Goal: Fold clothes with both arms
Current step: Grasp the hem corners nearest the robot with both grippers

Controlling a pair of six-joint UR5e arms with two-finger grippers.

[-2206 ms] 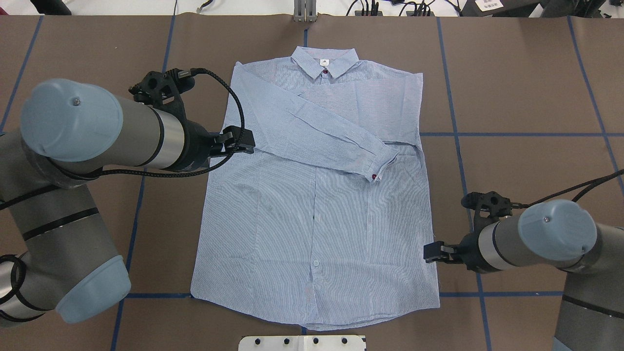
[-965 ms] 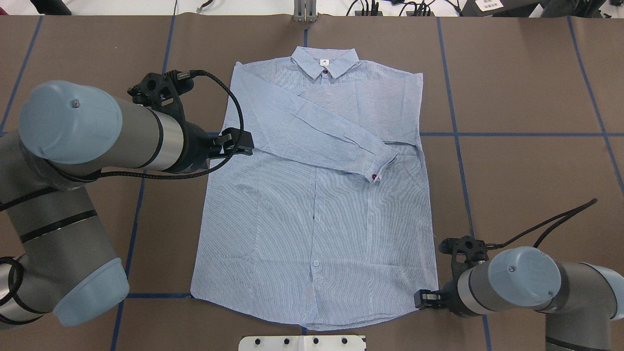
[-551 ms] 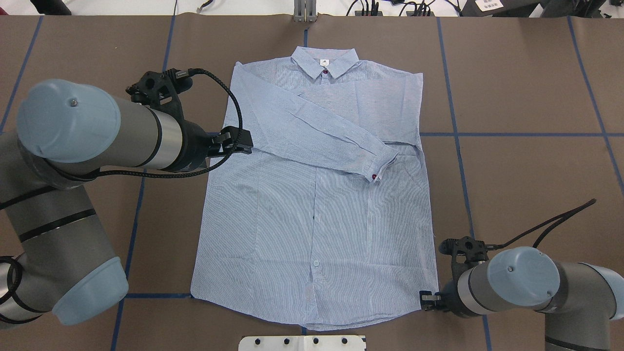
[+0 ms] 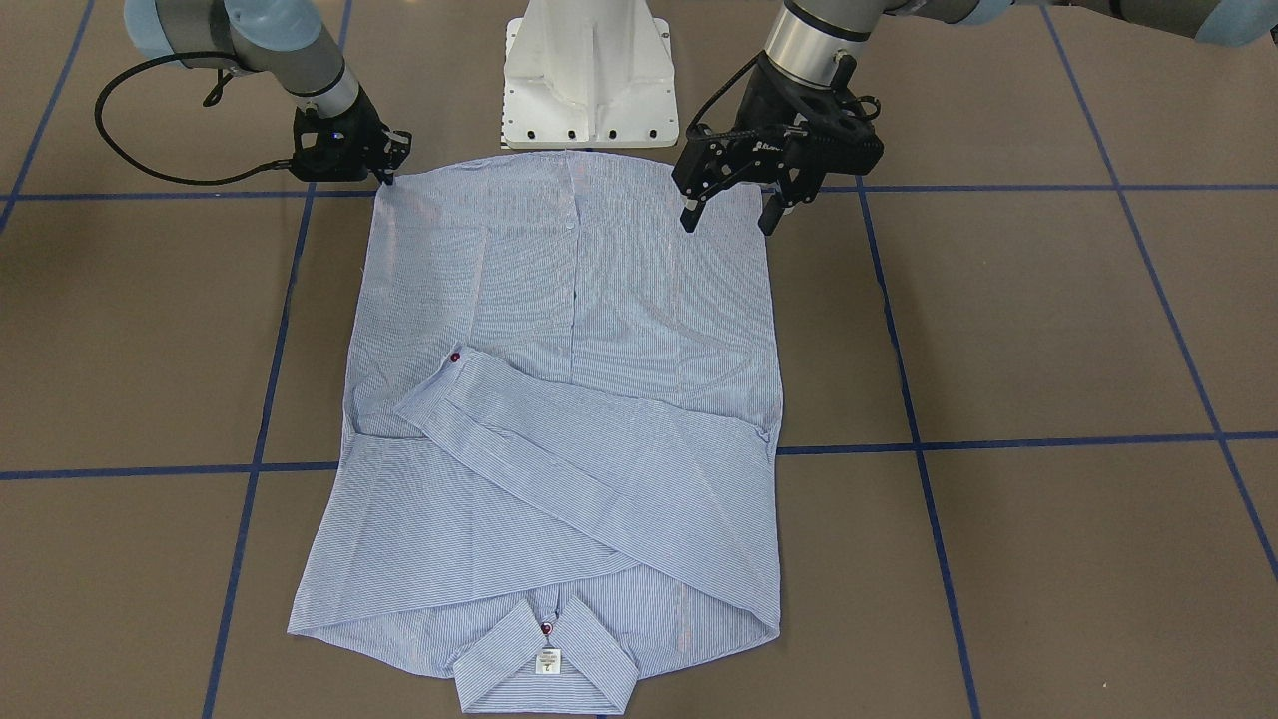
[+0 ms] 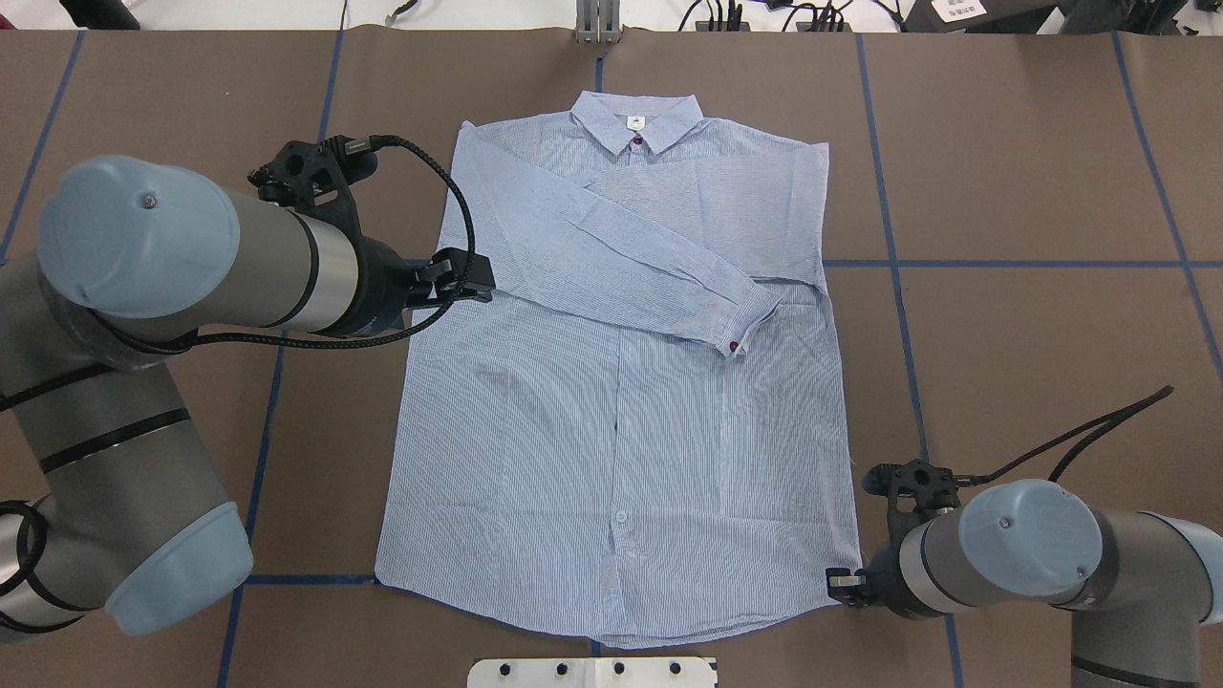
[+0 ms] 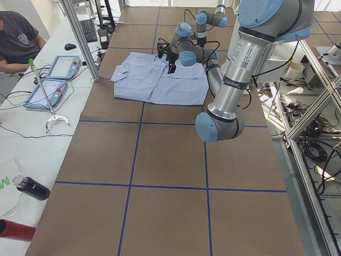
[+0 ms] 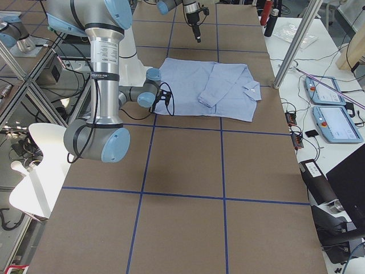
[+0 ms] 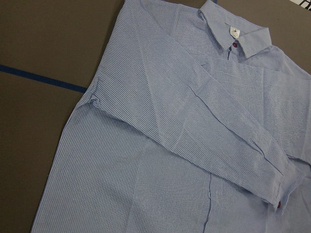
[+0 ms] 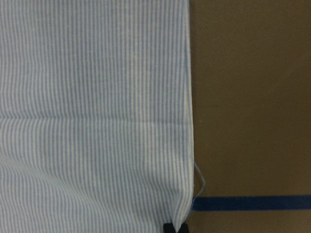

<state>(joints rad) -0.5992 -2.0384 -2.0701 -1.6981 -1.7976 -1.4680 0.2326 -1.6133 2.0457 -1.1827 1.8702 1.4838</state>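
Brown table [image 5: 1003, 191]: striped blue shirt [image 5: 621, 459] flat, sleeves crossed over chest.

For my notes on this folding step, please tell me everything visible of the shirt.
The shirt is light blue cloth with fine white stripes. It lies flat, front up and buttoned, on the brown table, its collar with a small white label away from the robot. Both long sleeves are folded across the chest; the upper cuff shows a dark red button. The right gripper is at a hem corner, closed on the cloth. The left gripper hangs open over the opposite side edge.
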